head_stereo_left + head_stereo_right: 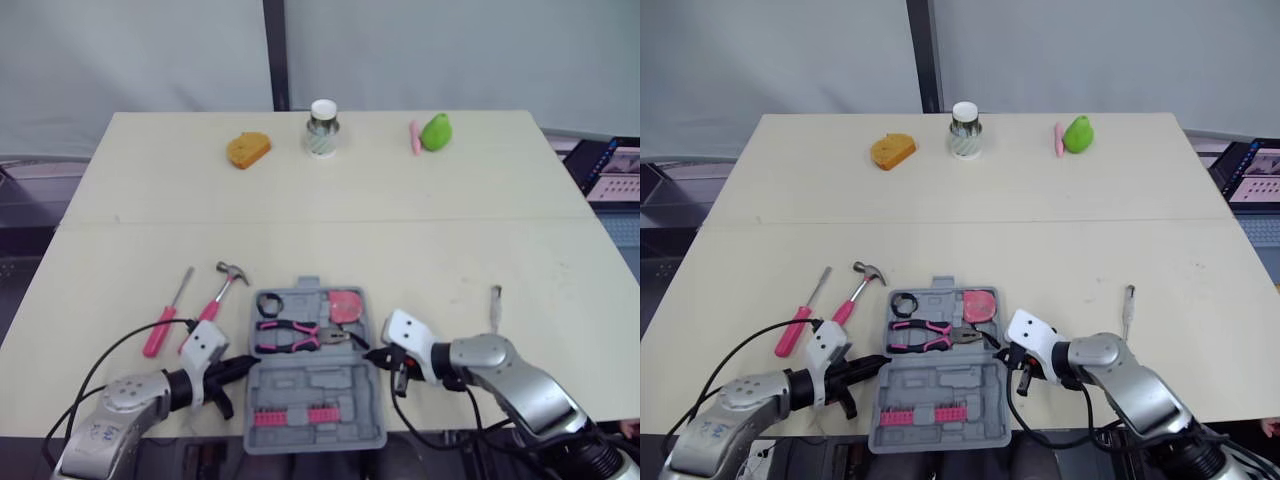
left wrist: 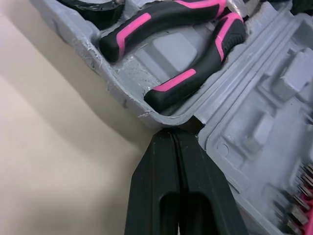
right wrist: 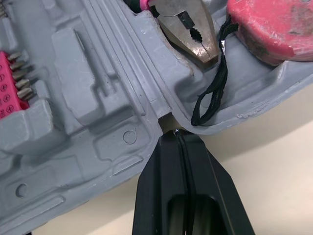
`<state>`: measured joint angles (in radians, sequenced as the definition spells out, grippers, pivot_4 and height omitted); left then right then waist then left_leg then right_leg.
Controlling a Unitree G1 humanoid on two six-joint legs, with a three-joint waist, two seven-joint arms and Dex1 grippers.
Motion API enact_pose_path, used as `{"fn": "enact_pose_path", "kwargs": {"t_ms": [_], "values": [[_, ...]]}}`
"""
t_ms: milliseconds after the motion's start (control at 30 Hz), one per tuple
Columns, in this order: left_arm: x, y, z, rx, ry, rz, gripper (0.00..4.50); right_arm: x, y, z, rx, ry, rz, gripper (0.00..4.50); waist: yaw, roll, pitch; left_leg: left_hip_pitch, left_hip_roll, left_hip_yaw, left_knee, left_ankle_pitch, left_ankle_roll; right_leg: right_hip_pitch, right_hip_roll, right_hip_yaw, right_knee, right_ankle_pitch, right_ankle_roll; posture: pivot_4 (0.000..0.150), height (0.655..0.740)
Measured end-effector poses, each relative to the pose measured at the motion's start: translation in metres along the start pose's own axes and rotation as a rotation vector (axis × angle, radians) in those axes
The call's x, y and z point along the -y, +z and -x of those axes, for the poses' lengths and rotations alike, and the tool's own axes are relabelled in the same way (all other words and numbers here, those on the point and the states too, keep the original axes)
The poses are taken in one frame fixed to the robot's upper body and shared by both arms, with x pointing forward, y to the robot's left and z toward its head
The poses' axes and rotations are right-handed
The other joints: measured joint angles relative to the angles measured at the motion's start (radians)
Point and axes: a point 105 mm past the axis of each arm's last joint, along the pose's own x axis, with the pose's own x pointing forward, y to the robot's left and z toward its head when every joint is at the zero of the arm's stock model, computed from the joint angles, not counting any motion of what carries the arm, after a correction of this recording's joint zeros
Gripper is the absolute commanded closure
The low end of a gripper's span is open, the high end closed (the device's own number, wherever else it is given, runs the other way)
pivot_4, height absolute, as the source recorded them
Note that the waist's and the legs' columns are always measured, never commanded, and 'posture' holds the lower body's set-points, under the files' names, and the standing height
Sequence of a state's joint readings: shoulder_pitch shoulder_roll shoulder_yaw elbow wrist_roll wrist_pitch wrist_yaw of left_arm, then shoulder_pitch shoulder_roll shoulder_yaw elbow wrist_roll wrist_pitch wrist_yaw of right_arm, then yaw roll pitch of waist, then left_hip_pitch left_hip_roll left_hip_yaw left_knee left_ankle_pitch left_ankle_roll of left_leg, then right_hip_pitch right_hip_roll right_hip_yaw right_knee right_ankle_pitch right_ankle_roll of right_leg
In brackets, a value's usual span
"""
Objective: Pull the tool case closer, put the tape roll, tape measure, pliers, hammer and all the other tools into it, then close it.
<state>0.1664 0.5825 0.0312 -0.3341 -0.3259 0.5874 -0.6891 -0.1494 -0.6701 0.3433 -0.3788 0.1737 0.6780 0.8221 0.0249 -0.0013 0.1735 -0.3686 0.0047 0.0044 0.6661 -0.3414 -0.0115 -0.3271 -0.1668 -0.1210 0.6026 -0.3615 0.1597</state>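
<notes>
A pale table (image 1: 330, 220) seen from above, with an open grey tool case (image 1: 318, 385) lying flat at its near edge, in the middle. The case's 2 halves lie one behind the other. The far half holds a black tape roll (image 1: 270, 303) on the left, pink-and-black pliers (image 1: 290, 335) across the middle, and a red tape measure (image 1: 347, 305) on the right, its black wrist cord (image 3: 210, 93) trailing beside the pliers' metal nose. The near half holds 2 pink strips of bits (image 1: 295, 416).

The left gripper (image 2: 175, 134) is at the case's left edge. Its 2 black fingers are pressed together with nothing between them, and the tips touch the notch where the halves join. The right gripper (image 3: 178, 137) is likewise clenched and empty, its tips touching the matching notch on the right edge.

3 tools lie on the table outside the case. A hammer (image 1: 226, 285) with a pink handle lies just left of the far half. A pink-handled screwdriver (image 1: 165, 315) lies further left, near the hammer. A small metal tool (image 1: 494, 305) lies well apart on the right.

Along the far edge stand an orange block (image 1: 247, 150), a white-capped jar (image 1: 322, 128) and a green object (image 1: 436, 131) with a pink piece (image 1: 414, 137) just beside it.
</notes>
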Motion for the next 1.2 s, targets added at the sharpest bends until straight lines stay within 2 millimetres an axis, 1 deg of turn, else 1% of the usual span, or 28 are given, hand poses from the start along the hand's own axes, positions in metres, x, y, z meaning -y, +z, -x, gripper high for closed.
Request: {"fn": "enact_pose_path", "kwargs": {"t_ms": [367,733,900,1200], "values": [[-0.006,0.017,-0.019,0.061,0.008,0.001,4.47,0.023,0.005,0.001,0.018,-0.133,-0.016,4.50,-0.001,0.000,0.000,0.000,0.000,0.000,0.000,0.000,0.000,-0.001,0.000,0.000,0.001,0.000,0.000,0.150,0.7400],[-0.009,0.021,-0.025,0.080,0.014,-0.011,4.47,0.027,0.004,0.003,0.012,-0.155,-0.026,4.50,0.000,0.000,0.000,0.000,0.000,0.000,0.000,0.000,0.000,-0.001,0.000,0.000,0.001,0.000,0.000,0.150,0.7400],[-0.012,0.026,-0.028,0.099,0.019,-0.022,4.47,0.029,0.005,0.003,0.016,-0.171,-0.028,4.50,-0.001,0.000,0.000,0.000,0.000,0.000,0.000,0.000,0.000,-0.001,0.000,0.000,0.001,0.000,0.000,0.150,0.7400],[-0.012,0.025,-0.028,0.097,0.024,-0.021,4.47,0.030,0.005,0.002,0.018,-0.175,-0.031,4.50,-0.002,0.000,0.000,0.000,0.000,0.000,0.000,0.000,0.000,-0.001,0.000,0.000,0.001,0.000,0.000,0.150,0.7400]]}}
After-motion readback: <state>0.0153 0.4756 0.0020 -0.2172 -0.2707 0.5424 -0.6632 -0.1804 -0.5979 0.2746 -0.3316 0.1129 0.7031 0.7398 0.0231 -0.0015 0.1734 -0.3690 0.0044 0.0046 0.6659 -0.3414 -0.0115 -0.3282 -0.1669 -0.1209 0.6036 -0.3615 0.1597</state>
